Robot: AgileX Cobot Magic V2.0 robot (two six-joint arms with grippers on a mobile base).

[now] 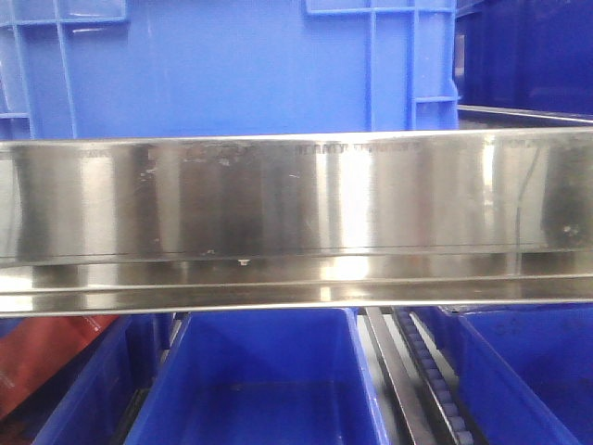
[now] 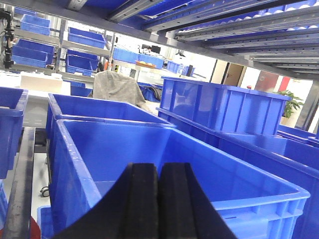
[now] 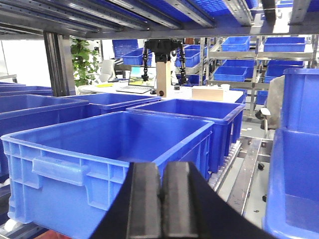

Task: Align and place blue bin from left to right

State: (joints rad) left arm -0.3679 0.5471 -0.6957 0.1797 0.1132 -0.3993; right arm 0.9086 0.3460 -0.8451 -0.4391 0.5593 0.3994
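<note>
Front view: the large bright blue rectangular plastic crate (image 1: 232, 69) stands on the upper shelf level, directly behind a wide brushed-steel shelf rail (image 1: 296, 222) that hides its base; its top and left end are cut off by the frame, and only the smooth side wall and ribbing on both sides of it show. Below the rail, open darker blue plastic bins (image 1: 264, 380) sit partly hidden.

Left wrist view: my left jaws (image 2: 158, 204) are pressed together, black pads touching, holding nothing; a deep blue open bin (image 2: 164, 164) lies just beyond them.

Right wrist view: my right jaws (image 3: 160, 204) are likewise closed and empty, before another blue open bin with a side handle (image 3: 114, 154). Background shelving holds many blue bins.
</note>
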